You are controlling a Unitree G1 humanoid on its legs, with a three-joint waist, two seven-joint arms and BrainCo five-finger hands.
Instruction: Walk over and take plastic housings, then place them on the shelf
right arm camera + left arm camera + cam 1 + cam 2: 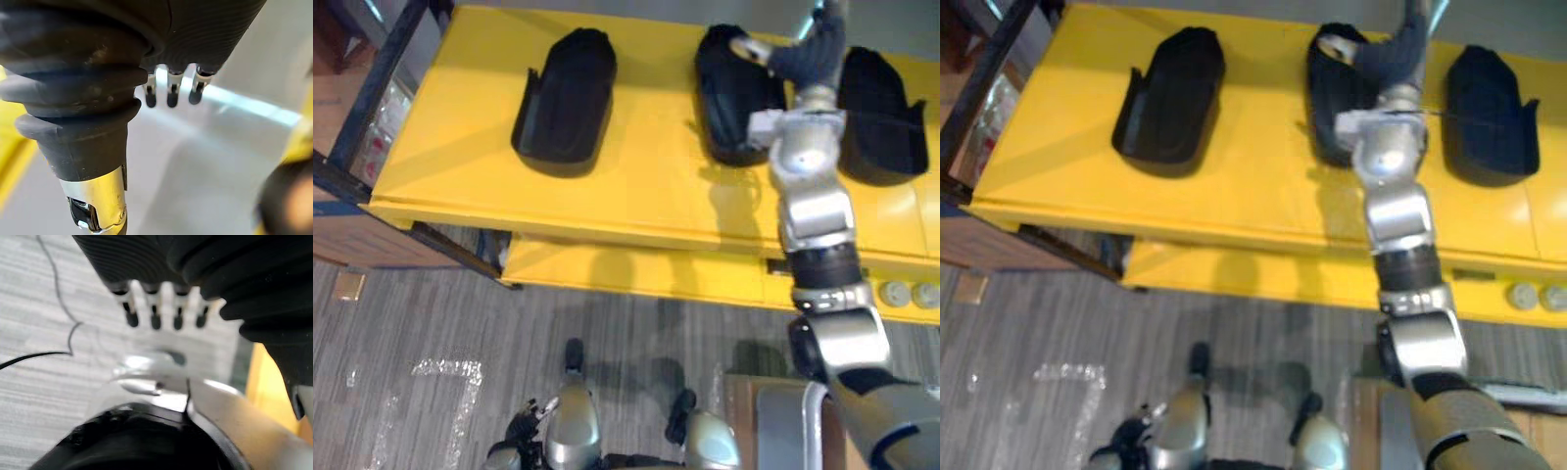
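Three black plastic housings lie in a row on the yellow shelf (646, 166): one at the left (565, 98), one in the middle (734, 93), one at the right (881, 113). My right arm reaches up over the shelf. Its hand (808, 54) hovers at the far end of the middle housing, between it and the right one. In the right wrist view its fingers (168, 93) hang straight and hold nothing. My left hand (156, 313) hangs low over the grey floor, with straight fingers and nothing in it.
A second yellow shelf (636, 269) sits lower at the front, with small grey round parts (911, 294) at its right end. A dark metal frame (372, 98) borders the shelf's left side. Grey carpet (411, 323) lies in front.
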